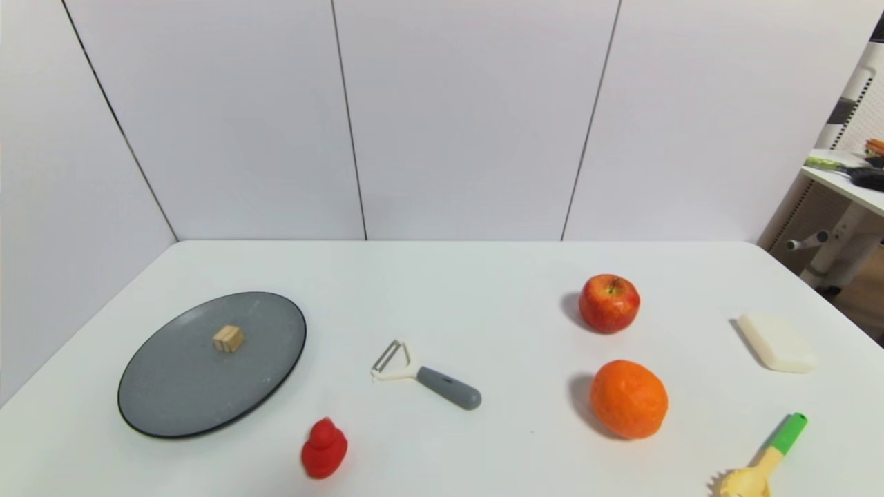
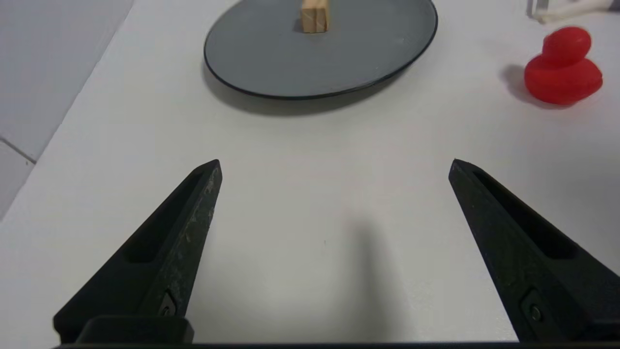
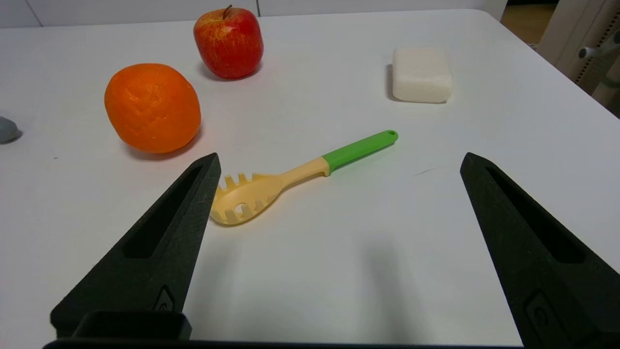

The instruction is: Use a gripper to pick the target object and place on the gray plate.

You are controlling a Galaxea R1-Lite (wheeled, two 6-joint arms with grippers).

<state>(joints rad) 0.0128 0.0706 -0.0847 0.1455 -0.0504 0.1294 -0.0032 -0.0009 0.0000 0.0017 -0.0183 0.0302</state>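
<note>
The small light-brown wooden cube with a groove line sits on the gray plate at the table's left; in the left wrist view the cube rests near the plate's middle. Neither arm shows in the head view. My left gripper is open and empty above bare table, short of the plate. My right gripper is open and empty above bare table near the pasta spoon.
A red toy duck stands near the plate's front right, also in the left wrist view. A peeler lies mid-table. An apple, orange, white soap bar and green-handled spoon lie at right.
</note>
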